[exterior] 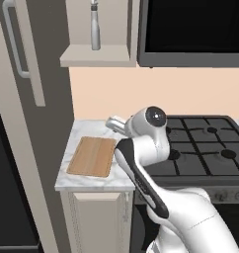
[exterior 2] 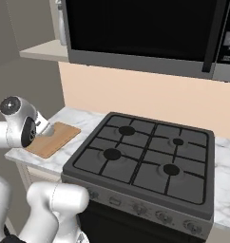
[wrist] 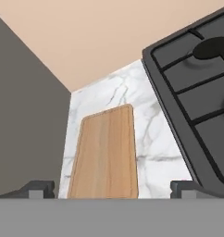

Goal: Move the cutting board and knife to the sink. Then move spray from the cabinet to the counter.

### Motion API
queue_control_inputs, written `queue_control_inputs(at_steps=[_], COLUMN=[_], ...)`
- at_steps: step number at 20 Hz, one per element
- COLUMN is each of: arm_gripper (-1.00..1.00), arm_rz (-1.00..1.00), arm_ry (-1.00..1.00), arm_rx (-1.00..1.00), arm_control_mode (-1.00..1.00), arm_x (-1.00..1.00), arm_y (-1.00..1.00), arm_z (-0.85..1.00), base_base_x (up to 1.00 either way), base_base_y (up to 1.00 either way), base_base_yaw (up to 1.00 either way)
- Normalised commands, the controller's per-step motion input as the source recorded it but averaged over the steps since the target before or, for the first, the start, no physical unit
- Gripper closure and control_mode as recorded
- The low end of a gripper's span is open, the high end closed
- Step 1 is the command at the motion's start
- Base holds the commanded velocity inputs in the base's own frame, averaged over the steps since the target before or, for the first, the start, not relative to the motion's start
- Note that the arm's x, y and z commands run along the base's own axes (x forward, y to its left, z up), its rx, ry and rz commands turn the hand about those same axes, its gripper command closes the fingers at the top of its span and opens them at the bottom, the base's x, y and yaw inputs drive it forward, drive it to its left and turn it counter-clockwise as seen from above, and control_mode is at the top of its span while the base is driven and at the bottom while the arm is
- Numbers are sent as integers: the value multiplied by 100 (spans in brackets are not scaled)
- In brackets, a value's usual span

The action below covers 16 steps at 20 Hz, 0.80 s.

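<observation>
Fingertips (wrist: 41, 189) rise at the near edge of the hand view, spread wide apart with nothing between them: jaws open, above the cutting board (wrist: 106, 155). Board lies flat on the white marble bench (wrist: 153, 134), long side running near to far, close to the grey wall on the left, a strip of marble apart from the black stovetop (wrist: 197, 88) on the right. Spray (exterior: 95, 27) stands upright on the open cabinet (exterior: 94, 54) shelf, above the board. Cabinet door (exterior: 22, 49) is swung open to the left. Microwave (exterior: 190, 29) hangs over the stovetop.
</observation>
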Motion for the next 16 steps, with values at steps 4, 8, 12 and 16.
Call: queue_control_inputs(at_steps=[4,8,12,16], arm_gripper=[-100,-100,-100,-100], arm_rz=[9,7,2,0], arm_ry=[3,11,11,16], arm_rx=[-4,-20,-23,-18], arm_control_mode=[-100,-100,-100,-100], arm_x=[44,58,44,49], arm_y=[-11,2,19,9], arm_z=[0,0,-3,0], base_base_x=[0,0,0,0], base_base_y=[0,0,0,0], base_base_yaw=[0,0,0,0])
